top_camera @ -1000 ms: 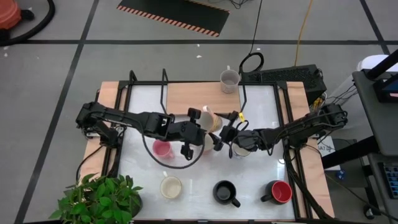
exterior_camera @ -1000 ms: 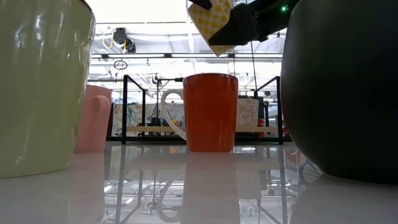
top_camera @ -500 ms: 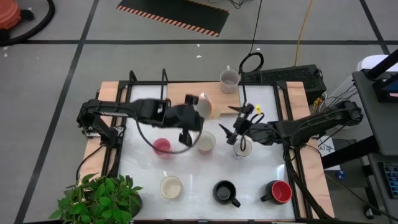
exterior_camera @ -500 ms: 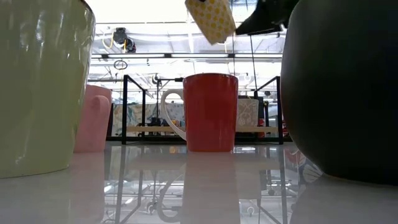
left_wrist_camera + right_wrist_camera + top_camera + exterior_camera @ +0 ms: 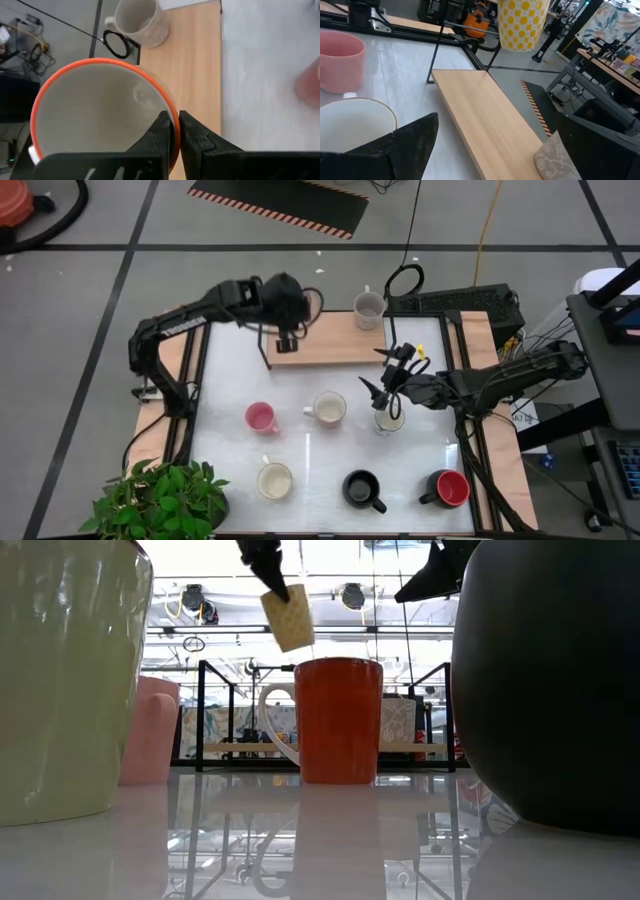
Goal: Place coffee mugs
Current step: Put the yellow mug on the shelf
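While held aloft above the raised wooden shelf at the table's far edge, the yellow dotted mug with an orange rim is clamped by the left gripper, whose jaws are pressed together on the mug's wall, one finger inside and one outside. In the high view this mug is largely hidden beneath the left gripper, so its exact height above the shelf is hard to judge. A grey patterned mug stands on the shelf near its right end. On the white table top, a pink mug and a cream mug stand side by side in a middle row, apart from each other. A third mug lies directly below the right gripper, whose jaws stand wide apart and hold nothing. Along the near edge stand a pale yellow mug, a black mug and a red-and-black mug. A green potted plant occupies the near left corner.
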Robot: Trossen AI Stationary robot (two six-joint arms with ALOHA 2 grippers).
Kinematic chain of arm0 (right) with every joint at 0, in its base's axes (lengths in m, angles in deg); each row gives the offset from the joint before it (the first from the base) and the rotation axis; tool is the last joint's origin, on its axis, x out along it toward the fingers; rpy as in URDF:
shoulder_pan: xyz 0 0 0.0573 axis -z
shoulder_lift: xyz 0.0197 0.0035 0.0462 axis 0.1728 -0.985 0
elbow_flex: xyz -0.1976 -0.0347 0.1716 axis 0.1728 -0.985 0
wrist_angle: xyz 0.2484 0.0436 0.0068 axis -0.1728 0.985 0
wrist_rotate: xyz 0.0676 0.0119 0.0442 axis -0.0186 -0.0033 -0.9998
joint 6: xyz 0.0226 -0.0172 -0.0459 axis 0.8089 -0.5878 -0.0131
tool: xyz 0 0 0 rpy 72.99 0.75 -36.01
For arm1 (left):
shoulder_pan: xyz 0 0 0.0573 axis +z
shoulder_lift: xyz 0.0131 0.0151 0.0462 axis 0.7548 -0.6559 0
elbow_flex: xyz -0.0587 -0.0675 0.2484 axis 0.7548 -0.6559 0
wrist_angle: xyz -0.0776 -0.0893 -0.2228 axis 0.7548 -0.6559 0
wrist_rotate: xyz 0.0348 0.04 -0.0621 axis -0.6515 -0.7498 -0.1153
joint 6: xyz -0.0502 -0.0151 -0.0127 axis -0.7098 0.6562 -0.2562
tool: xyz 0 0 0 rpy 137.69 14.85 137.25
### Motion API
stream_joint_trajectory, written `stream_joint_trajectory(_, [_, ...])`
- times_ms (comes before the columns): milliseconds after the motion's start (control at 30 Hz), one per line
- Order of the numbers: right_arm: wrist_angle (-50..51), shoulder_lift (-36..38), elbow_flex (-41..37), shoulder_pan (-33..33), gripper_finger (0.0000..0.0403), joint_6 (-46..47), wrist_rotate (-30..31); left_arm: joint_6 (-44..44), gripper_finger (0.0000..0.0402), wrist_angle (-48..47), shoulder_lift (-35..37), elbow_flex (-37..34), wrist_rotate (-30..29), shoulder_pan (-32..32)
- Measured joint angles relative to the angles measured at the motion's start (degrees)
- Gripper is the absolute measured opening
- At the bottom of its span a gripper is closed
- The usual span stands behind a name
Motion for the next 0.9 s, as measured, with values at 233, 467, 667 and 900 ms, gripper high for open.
stream_joint_trajectory(233, [-0.31, 0.0, -0.02, 0.04, 0.0394, -0.3, -0.05, 5.11, 0.002, -2.89, 0.09, 2.19, 5.83, 9.24])
stream_joint_trajectory(467, [-1.23, -0.01, -0.02, 0.11, 0.0394, -1.62, 0.04, 7.4, 0.002, -5.19, -0.82, 1.7, 13.17, 16.54])
stream_joint_trajectory(667, [-1.44, -0.02, -0.02, 0.11, 0.0394, -2.59, 0.04, 9.94, 0.002, -9.69, -4.22, 1.55, 15.19, 17.15])
stream_joint_trajectory(900, [-1.58, -0.02, -0.02, 0.11, 0.0394, -3.14, 0.05, 11.8, 0.002, -9.84, -10.28, 1.55, 10.96, 15.48])
